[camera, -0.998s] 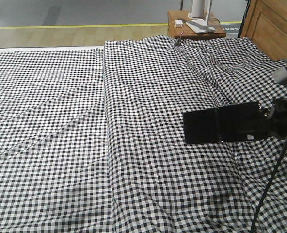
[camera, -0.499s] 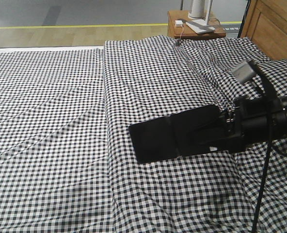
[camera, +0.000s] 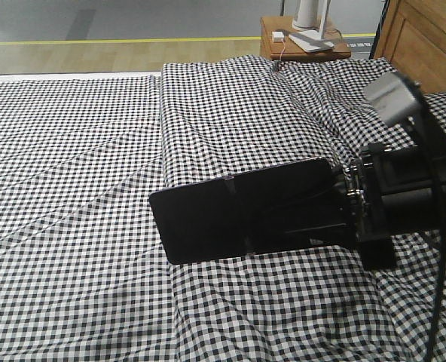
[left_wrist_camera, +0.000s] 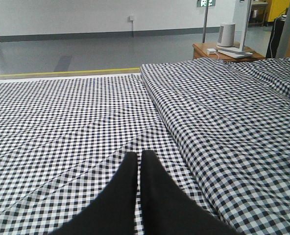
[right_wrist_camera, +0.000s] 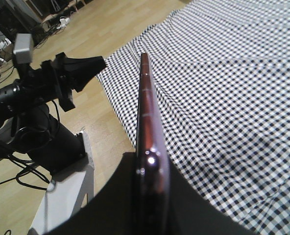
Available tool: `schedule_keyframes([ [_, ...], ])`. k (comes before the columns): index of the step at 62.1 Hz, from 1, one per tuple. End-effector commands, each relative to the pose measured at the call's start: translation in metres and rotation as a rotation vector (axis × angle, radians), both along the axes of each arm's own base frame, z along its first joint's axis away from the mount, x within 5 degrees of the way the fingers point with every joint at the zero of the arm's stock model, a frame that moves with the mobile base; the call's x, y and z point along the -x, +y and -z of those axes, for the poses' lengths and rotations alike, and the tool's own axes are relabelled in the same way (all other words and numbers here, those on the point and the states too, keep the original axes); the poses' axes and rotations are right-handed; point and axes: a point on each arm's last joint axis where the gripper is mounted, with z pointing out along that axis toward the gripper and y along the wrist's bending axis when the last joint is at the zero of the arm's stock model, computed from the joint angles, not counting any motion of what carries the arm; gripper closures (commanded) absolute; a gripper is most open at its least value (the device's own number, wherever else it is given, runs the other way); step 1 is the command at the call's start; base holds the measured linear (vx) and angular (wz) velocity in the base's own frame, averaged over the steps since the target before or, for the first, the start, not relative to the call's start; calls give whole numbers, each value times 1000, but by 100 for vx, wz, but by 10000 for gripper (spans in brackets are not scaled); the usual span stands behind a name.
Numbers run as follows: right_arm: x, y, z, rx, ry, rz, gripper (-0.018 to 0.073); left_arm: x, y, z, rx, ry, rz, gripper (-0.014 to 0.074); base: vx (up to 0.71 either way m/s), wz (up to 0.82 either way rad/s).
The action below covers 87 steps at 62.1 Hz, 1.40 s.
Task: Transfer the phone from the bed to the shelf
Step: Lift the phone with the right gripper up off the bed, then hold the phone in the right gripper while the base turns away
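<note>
Phone [camera: 200,222] in right end effector [camera: 317,207], long axis leftward.

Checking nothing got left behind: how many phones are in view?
1. The phone is clamped in the right gripper, held clear of the bed. No other phone shows on the bed, though its folds could hide one.

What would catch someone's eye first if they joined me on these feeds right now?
The glossy black phone, held out on edge over the bed by the right gripper, sits at the centre of the front view. The right wrist view shows it edge-on, with a pinkish rim. The bed's black-and-white check fills most of each picture. At the far end, a small nightstand stands beside the wooden headboard.
</note>
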Motion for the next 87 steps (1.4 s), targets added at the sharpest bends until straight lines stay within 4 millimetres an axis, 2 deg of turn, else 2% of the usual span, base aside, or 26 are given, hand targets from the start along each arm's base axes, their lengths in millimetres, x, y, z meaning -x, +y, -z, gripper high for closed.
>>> schedule_keyframes([
  [1, 18, 2, -26, -113, -34, -68, 564, -1, 1, -6, 14, -76, -6, 596, 0, 0],
  [12, 25, 1, -31, -116, -59, -69, 564, -1, 1, -6, 14, -76, -6, 596, 0, 0],
  [87, 24, 1, -33, -135, -57, -61, 564, -1, 1, -6, 14, -76, -6, 596, 0, 0],
])
